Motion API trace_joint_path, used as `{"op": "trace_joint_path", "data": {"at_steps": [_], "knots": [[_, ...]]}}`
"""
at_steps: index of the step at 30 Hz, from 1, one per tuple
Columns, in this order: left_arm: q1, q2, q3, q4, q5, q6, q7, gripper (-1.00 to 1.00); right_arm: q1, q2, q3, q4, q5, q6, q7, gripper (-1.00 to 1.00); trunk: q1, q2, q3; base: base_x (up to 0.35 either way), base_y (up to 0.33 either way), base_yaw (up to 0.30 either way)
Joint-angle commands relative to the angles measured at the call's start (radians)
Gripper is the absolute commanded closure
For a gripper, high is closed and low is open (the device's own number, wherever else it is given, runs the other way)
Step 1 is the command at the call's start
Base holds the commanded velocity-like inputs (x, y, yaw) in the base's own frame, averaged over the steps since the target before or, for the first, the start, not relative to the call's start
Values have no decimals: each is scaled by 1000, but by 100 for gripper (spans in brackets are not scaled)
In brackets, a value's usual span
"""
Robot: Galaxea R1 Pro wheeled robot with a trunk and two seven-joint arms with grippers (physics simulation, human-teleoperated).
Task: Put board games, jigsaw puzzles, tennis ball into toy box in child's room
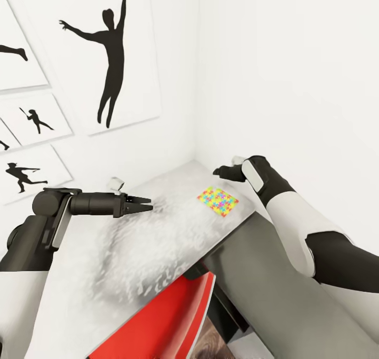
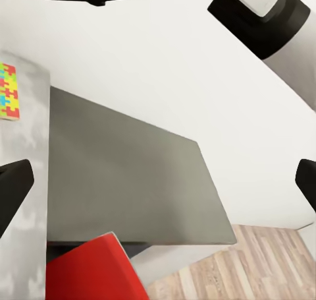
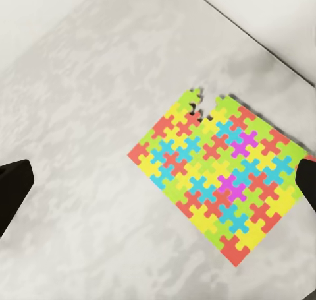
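One jigsaw puzzle, a thin slab of yellow, red, blue and green pieces, lies flat on the light-grey table near the corner of the white walls. My right gripper hovers just above and behind it. In the right wrist view its fingers stand wide open on either side of the puzzle, which has a small notch in one edge. My left gripper is held over the middle of the table, pointing toward the puzzle; it is open and empty.
A lower dark-grey desk section joins the table at the right. A red chair stands below the table's front edge. Black sports silhouette pictures hang on the left wall. Wood-plank floor shows beyond the desk.
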Motion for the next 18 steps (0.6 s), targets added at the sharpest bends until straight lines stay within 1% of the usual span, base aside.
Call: {"op": "trace_joint_path", "data": {"at_steps": [1,7,18], "knots": [[-1,1,-1,0,4,11,0,-100,-4,-1,5,-1,-9,3,-7,-100,1,-2,-4,0,0,0],[-1,0,-2,0,4,11,0,-100,-17,-1,4,-1,-9,6,-7,-100,1,-2,-13,0,0,0],[-1,0,-2,0,4,11,0,-100,-24,1,3,-1,-9,1,-8,-100,1,-2,-32,0,0,0]]}}
